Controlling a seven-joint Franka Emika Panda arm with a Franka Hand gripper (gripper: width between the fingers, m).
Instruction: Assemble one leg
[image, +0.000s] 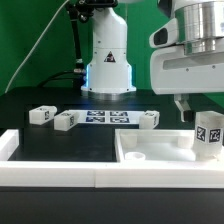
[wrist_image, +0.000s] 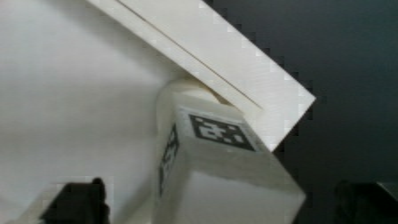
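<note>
A leg, a stubby white peg with tag markers, stands upright at the near right corner of the large flat white panel on the exterior view's right. My gripper is directly above it, open, with one dark finger showing beside the leg. In the wrist view the leg sits between my two fingertips, with a gap on each side, on the white panel. Three more legs lie on the black table: two on the left and one right of the middle.
The marker board lies flat between the loose legs, in front of the robot base. A low white wall runs along the table's front, and its left end turns back.
</note>
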